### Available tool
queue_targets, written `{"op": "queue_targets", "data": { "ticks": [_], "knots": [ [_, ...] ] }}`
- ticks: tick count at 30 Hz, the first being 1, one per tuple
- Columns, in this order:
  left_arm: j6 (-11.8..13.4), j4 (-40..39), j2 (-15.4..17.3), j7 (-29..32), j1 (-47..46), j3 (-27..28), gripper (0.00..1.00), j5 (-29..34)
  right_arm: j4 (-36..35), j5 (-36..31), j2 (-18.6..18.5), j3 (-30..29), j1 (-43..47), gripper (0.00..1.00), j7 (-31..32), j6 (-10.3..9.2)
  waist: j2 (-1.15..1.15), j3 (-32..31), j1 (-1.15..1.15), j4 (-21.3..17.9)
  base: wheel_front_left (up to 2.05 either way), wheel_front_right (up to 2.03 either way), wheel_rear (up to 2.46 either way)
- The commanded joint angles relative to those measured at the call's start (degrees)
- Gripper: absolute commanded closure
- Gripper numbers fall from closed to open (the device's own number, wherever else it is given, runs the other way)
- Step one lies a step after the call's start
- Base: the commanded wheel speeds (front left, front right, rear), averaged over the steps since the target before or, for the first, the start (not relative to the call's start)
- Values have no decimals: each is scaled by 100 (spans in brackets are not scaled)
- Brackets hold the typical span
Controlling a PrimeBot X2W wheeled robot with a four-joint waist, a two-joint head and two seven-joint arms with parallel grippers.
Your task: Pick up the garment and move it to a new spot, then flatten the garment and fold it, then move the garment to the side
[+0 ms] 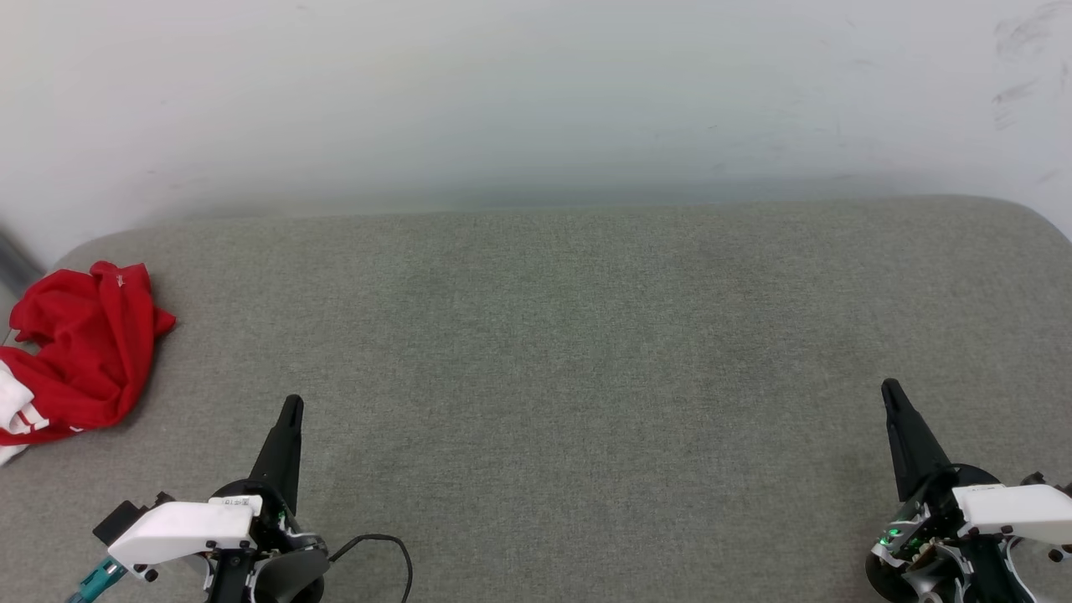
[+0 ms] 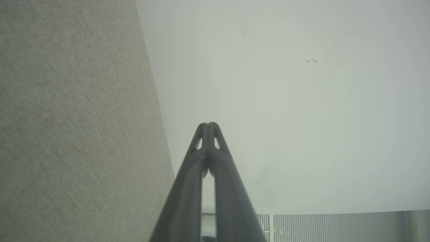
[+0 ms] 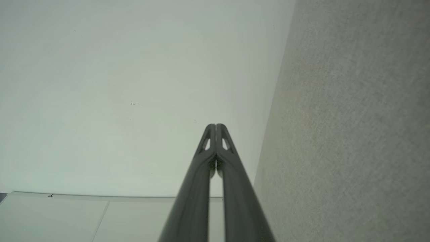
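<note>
1. Garment (image 1: 79,352): crumpled red heap, white striped sleeve showing, at the far left edge of the pad (image 1: 544,377), well apart from both grippers.
2. Left gripper (image 1: 291,406), right gripper (image 1: 890,389): pinched fully together, holding nothing, raised at the near corners.
3. Risk: shoving the heap off the left edge by reaching in without parting the fingers (image 2: 184,195) first.
4. Risk: catching several loose layers at once, leaving a tangle hard to flatten.
5. Soft, limp knit on coarse grey weave with rounded corners; probably drags rather than slides. Long, dark, tapered, rigid fingers.
</note>
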Motion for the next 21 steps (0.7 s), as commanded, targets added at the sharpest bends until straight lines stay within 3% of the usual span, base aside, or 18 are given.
{"op": "queue_targets", "data": {
  "ticks": [1,21],
  "knots": [
    [-11,-1,-8,8,-49,15,100,7,2,-27,21,3,-72,100,4,-2,0,0,0,0,0,0,0],
    [-11,-1,-7,8,-49,15,100,7,2,-27,21,3,-72,100,4,-2,0,0,0,0,0,0,0]
  ]
}}
